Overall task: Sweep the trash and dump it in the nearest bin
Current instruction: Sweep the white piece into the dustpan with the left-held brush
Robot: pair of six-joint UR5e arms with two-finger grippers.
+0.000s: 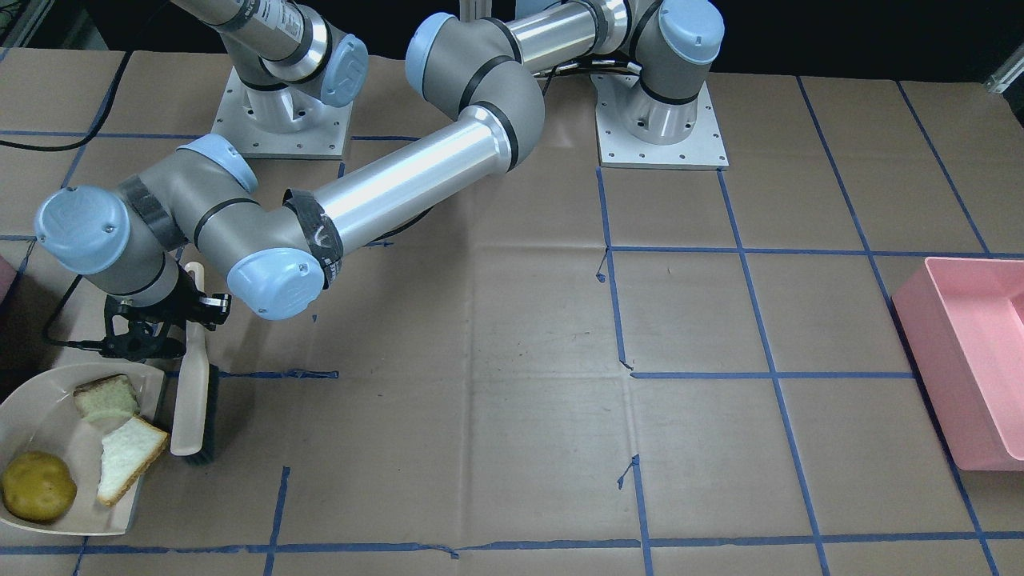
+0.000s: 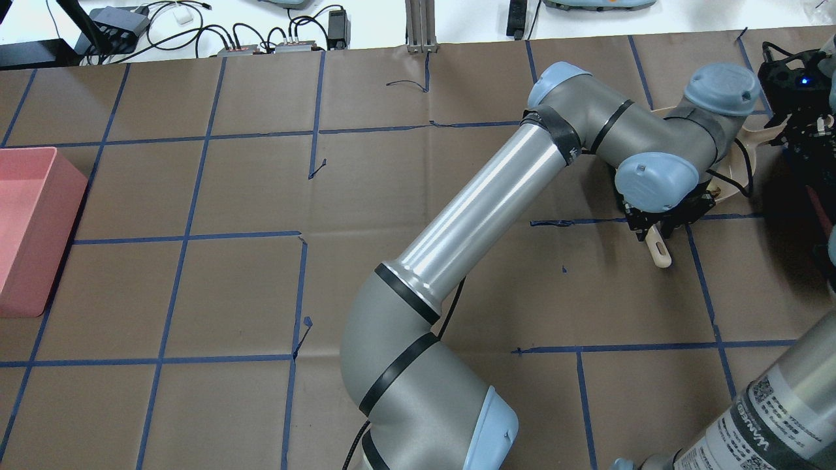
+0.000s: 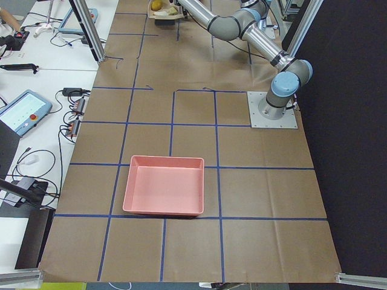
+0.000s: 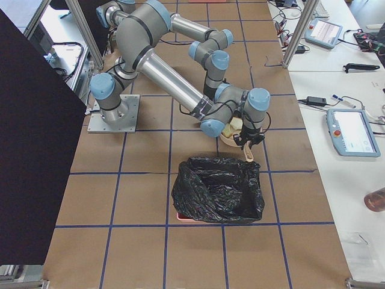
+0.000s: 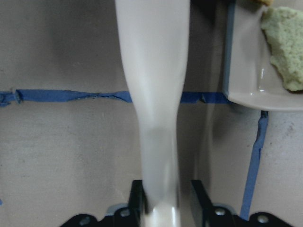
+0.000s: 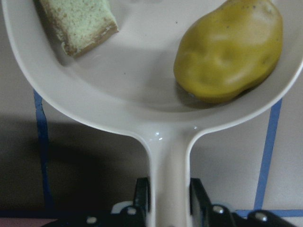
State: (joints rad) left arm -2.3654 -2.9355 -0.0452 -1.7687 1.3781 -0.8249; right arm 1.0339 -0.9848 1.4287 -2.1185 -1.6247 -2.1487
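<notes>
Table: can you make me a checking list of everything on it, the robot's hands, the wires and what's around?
Surface: brown paper table with blue tape lines.
Job's things: potato and bread slices lie in the dustpan; bin, lined with a black bag, stands close by.
Clutter: empty pink tub at the far end.
Grippers: left gripper closing on the brush handle; right gripper shut on the dustpan handle.
Cables: black cable loops by the left wrist; wires on the side bench.
Surroundings: benches with control tablets.

Pink tub (image 1: 980, 352), table (image 1: 480, 320), likely pendant (image 4: 352, 132)
</notes>
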